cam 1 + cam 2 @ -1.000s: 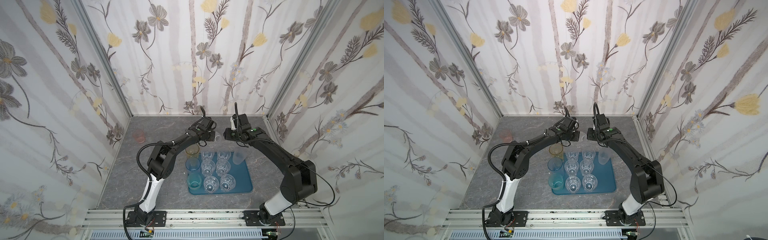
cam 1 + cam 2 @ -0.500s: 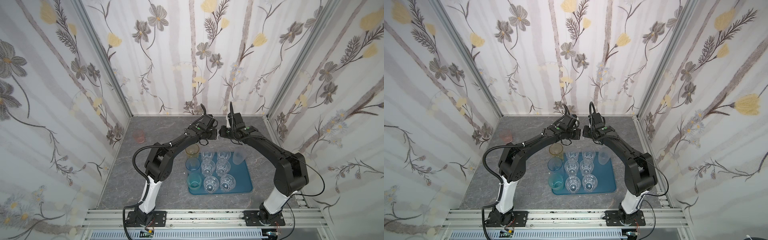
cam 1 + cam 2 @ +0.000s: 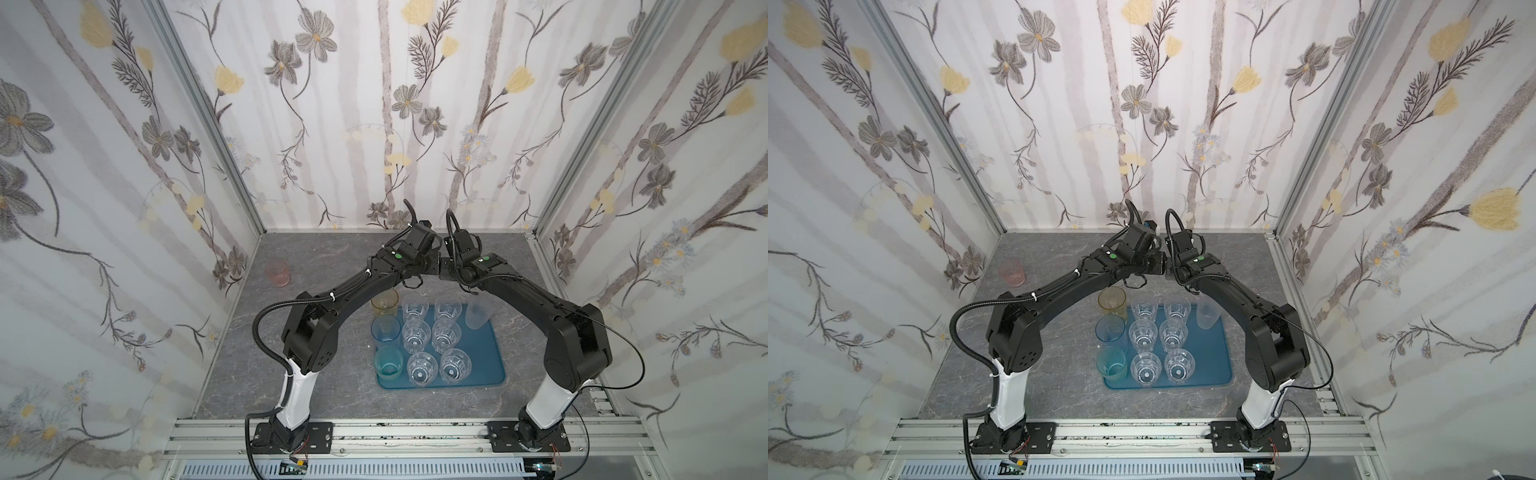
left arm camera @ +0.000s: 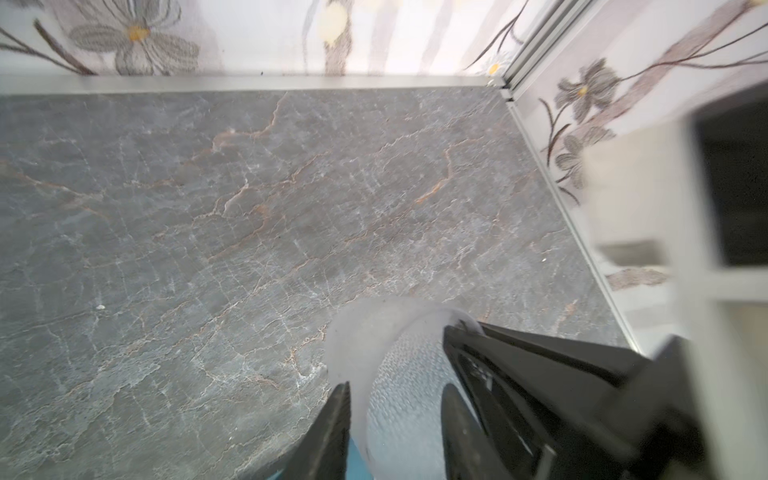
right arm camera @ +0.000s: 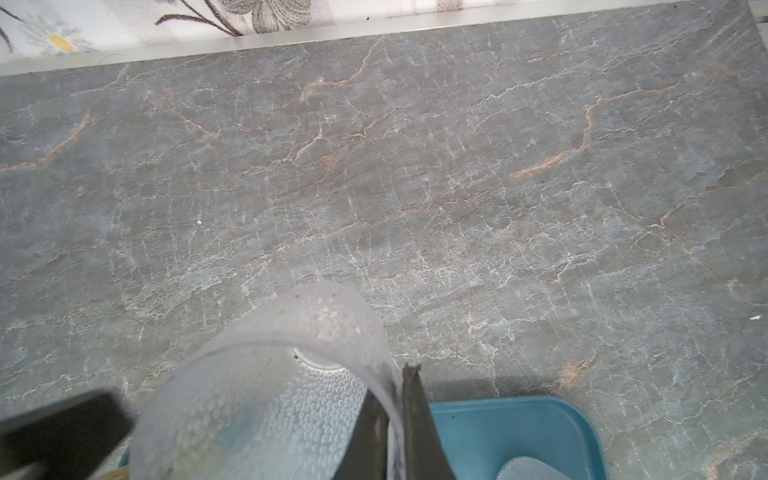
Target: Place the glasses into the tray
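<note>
Since a second ago the right end effector (image 5: 395,386) has swung in against the left end effector (image 4: 397,390). It now pinches the wall of a frosted whitish see-through tumbler (image 5: 266,395), one finger inside, one outside. The left one straddles that tumbler, jaws parted. Both hang over the 12 o'clock edge of the flat teal-blue plastic tray (image 3: 486,361) on the grey marbled counter (image 3: 332,257).
</note>
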Motion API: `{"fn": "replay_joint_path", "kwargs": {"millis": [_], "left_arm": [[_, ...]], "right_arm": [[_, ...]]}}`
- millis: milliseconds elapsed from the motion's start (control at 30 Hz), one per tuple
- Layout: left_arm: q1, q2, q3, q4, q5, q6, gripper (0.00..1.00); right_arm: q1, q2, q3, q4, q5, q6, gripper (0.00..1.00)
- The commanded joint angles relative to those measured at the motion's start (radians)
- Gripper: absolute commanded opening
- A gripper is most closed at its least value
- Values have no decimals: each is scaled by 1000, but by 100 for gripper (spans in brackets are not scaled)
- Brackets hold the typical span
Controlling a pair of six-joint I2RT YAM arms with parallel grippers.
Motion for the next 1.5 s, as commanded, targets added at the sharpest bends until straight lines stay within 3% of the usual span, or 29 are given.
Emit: {"fn": "replay_joint_path", "kwargs": {"millis": [0,233,400,700,900,1233,1467], "left_arm": [[3,-90,-50,28,-101,38,49],[15,-301,-277,37,-344,144,58],[79,-462,-508,94,-485,170,62],[216,-831,-976,445,-515,126,73],[222,-872,-1090,513,-463,97,75],[222,-1016,-1298,652,-442,110,75],[222,-1020,-1319,671,-425,123,76]], "right_arm": [[0,-38,5,10,36,-23,5],[-21,-226,-30,-107,6,-40,5],[-58,-421,-127,-274,-11,-47,6],[-114,-727,-312,-583,-45,-17,7],[-115,-691,-478,-483,-139,-2,7],[-123,-515,-532,-314,-145,-36,8],[-152,-453,-550,-253,-157,-53,9]]}}
